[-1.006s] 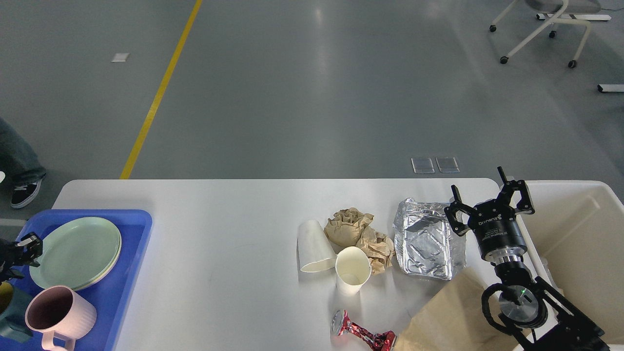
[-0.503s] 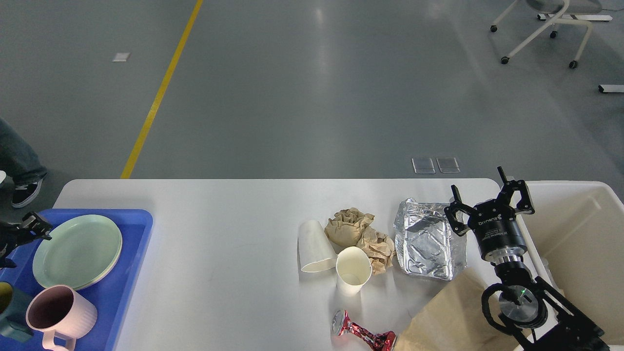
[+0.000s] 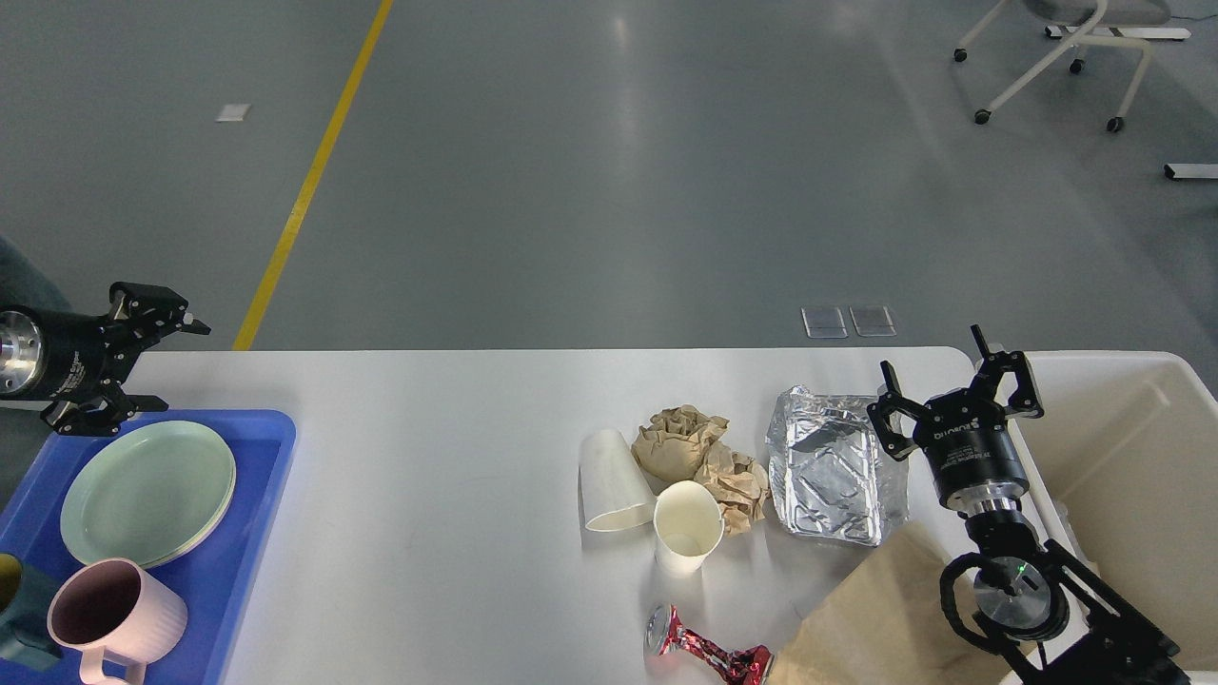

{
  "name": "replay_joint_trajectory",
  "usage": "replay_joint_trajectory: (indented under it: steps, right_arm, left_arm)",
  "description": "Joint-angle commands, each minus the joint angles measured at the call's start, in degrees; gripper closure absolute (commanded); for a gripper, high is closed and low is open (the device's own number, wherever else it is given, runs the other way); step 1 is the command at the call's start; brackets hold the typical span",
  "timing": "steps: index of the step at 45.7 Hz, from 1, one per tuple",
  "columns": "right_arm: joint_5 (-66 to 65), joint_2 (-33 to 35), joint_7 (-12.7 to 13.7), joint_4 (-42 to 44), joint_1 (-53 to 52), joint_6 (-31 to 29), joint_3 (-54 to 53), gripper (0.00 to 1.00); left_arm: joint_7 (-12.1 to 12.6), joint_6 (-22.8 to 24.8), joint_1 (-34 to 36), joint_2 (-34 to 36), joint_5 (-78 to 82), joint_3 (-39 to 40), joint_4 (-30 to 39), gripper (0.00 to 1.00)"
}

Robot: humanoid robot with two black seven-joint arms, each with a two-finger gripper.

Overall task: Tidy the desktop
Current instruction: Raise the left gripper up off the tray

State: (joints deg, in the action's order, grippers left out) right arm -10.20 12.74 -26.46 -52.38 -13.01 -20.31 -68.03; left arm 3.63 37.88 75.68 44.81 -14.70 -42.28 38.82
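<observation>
Left pincer lifting away from blue tray, fingers spread, empty. Right pincer staying put beside foil tray, open, empty (litter uncollected). Desk lying below, rubbish clustered right of centre; likely next target.

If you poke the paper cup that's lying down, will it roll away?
Probably. The tipped cup lies on its round side on the smooth desktop, so it would likely roll in a curve. It looks thin and light, so squeezing may crush it.
</observation>
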Motion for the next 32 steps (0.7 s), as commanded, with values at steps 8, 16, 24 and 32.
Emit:
replay_joint_trajectory:
  steps: [8,16,24,32]
  right_arm:
    - [0.1,0.0,0.0,0.0,0.0,0.0,0.0,0.0]
    - [0.0,0.0,0.0,0.0,0.0,0.0,0.0,0.0]
    - [0.0,0.0,0.0,0.0,0.0,0.0,0.0,0.0]
    - [0.0,0.0,0.0,0.0,0.0,0.0,0.0,0.0]
  left_arm:
    - [-1.0,1.4,-3.2,1.0,-0.2,15.0,0.3,0.04]
    - [-1.0,1.7,-9.2,4.3,-0.5,33.9,0.3,0.04]
    - [-1.1,0.2,-19.9,1.1,-0.2,59.9,0.6,0.04]
    - [-1.7,-16.0,-27.2,-4.7,-0.2,72.7,4.8,0.04]
